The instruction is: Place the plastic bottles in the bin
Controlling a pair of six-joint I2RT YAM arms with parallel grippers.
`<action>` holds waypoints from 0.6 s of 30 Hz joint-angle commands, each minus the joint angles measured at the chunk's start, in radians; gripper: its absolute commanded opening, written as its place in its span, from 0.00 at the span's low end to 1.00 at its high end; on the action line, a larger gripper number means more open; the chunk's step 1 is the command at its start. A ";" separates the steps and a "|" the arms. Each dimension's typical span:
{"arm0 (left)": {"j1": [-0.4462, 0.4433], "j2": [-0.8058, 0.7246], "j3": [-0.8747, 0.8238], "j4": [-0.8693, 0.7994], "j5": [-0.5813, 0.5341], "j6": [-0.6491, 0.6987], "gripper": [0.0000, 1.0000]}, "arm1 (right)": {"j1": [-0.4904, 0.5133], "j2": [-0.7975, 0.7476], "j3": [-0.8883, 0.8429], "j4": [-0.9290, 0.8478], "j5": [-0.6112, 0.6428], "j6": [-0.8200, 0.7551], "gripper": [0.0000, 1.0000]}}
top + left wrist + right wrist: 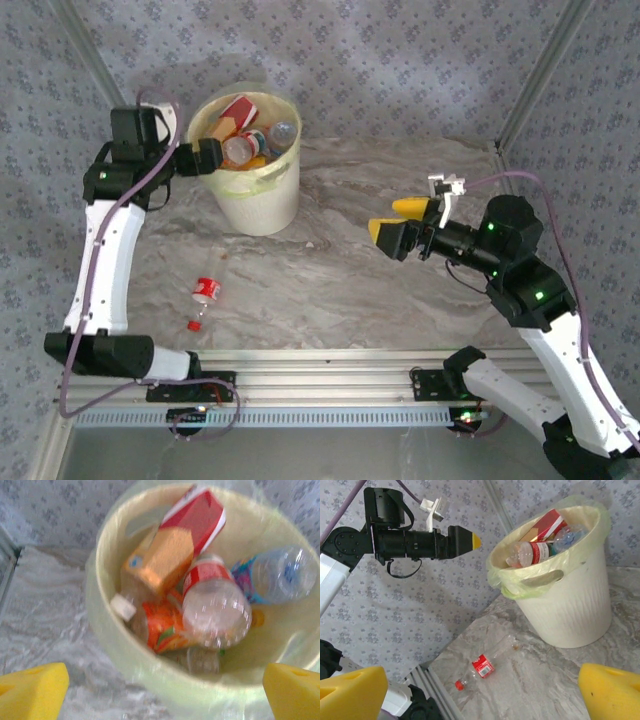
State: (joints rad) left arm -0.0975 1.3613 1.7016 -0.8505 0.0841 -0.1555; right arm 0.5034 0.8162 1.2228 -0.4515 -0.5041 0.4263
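Observation:
The cream-yellow bin (pixel 262 205) stands at the back left of the table, holding several plastic bottles (pixel 247 138). In the left wrist view a clear red-labelled bottle (pixel 216 611), an orange-labelled one (pixel 162 626) and a blue-labelled one (pixel 280 577) lie inside the bin (pixel 101 587). My left gripper (pixel 214 157) hangs open at the bin's left rim with nothing between its yellow fingertips (pixel 31 691). One clear bottle with a red label and red cap (pixel 204 294) lies on the table in front of the bin (pixel 570 610). My right gripper (pixel 401 222) is open and empty, well right of it.
The lone bottle (pixel 485 664) lies close to the rail at the table's near edge (pixel 320 362). Patterned grey walls close off the back and the sides. A metal corner post (pixel 530 85) rises at the back right. The marble tabletop (pixel 350 290) stretches between the arms.

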 commanded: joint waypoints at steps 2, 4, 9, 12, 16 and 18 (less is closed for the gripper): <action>-0.023 -0.119 -0.122 -0.043 -0.058 -0.066 1.00 | 0.003 0.013 0.011 0.009 -0.087 0.006 1.00; -0.036 -0.162 -0.191 -0.050 -0.072 -0.088 1.00 | 0.006 0.020 0.008 0.003 -0.108 0.008 1.00; -0.083 -0.272 -0.360 -0.053 -0.096 -0.116 1.00 | 0.013 0.026 -0.009 -0.001 -0.103 0.011 1.00; -0.091 -0.332 -0.439 -0.043 -0.092 -0.142 1.00 | 0.017 0.028 -0.015 -0.002 -0.090 0.013 1.00; -0.095 -0.366 -0.506 -0.059 -0.095 -0.172 1.00 | 0.020 0.030 -0.022 -0.008 -0.060 0.014 1.00; -0.096 -0.363 -0.532 -0.086 -0.118 -0.199 1.00 | 0.019 0.028 -0.073 -0.012 -0.034 0.013 1.00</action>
State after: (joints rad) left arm -0.1871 1.0092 1.1965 -0.9058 0.0002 -0.3027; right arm 0.5156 0.8467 1.1885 -0.4480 -0.5678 0.4301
